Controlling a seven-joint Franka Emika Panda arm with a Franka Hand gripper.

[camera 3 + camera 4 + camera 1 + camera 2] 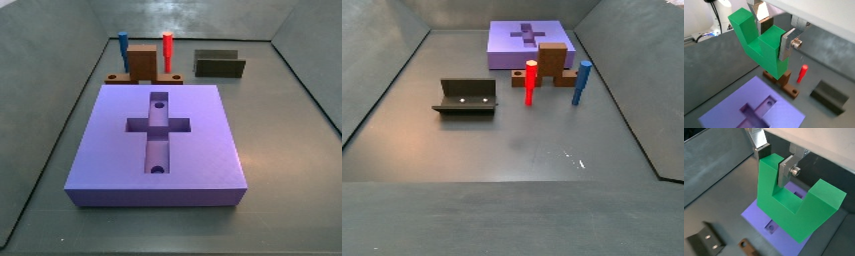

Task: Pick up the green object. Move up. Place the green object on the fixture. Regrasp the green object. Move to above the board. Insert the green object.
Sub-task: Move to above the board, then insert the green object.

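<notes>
The gripper [773, 30] is clamped on the green object [763, 44], silver plates either side of one upright arm of the block, held high in the air. It's out of frame in both side views. Below it in the wrist views: the board [784, 218] w/ its cross recess, the brown block [783, 82] and red peg [802, 73], and the fixture [829, 97] off to one side.

Judging by that, the step in hand is the carry w/ the piece gripped (which leg of the task, can't say for sure). To do it well: keep height, travel level, don't let the block twist in the pads, and pass well clear of the red peg and blue peg [123, 50], which stand tall.

Surface: dark grey matte floor [516, 150], walled on all sides. The board takes up much of it, so free room is mostly the open stretch by the fixture.
</notes>
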